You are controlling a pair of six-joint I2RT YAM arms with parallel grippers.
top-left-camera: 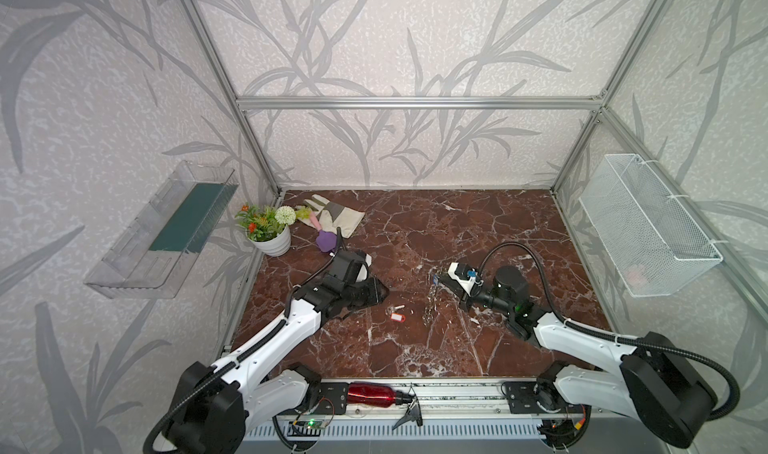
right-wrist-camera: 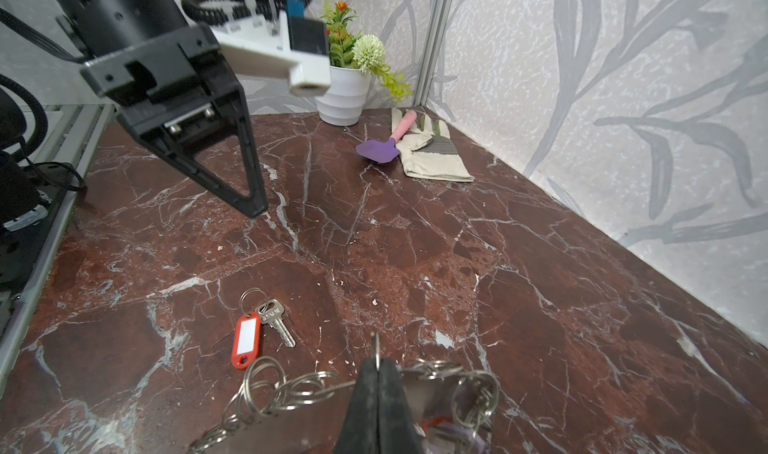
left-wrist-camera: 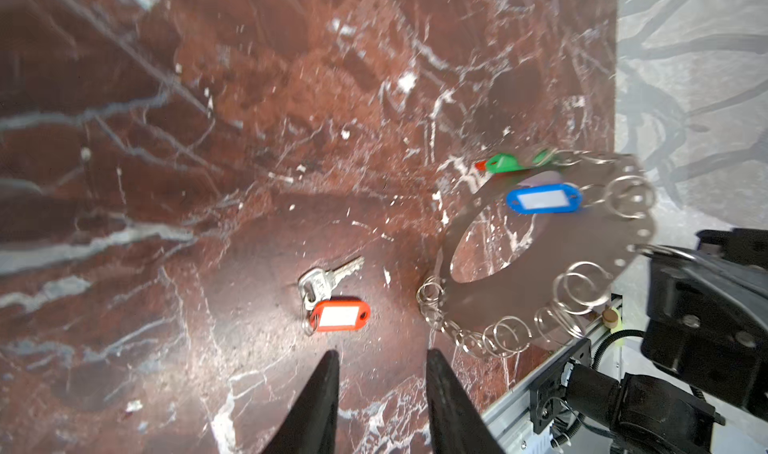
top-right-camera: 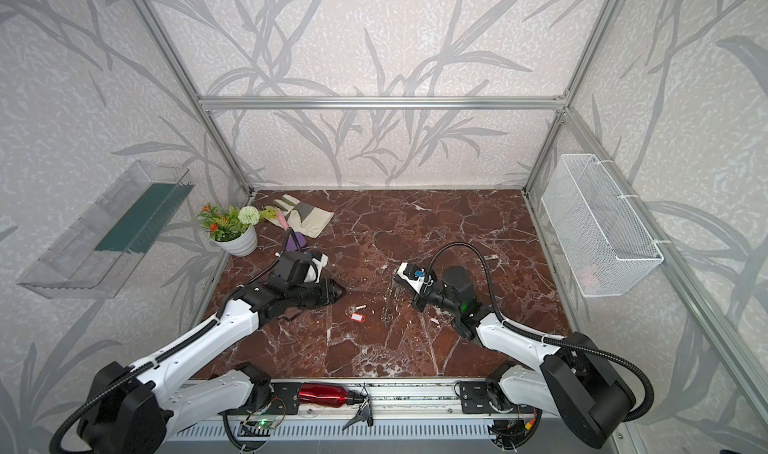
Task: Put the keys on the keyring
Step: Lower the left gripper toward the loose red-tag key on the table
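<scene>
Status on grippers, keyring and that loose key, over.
Left gripper open, empty, just short of red-tagged key. Right gripper shut on keyring, held tilted. Nothing between jaws and key.

Both top views look down from high above the front edge, facing the back wall (top-left-camera: 395, 148), and take in the whole marble tabletop (top-left-camera: 478, 231). The left wrist camera looks steeply down, close on the red-tagged key (left-wrist-camera: 338, 315) and keyring (left-wrist-camera: 561, 256); the right wrist camera, low over the keyring, shares that key
</scene>
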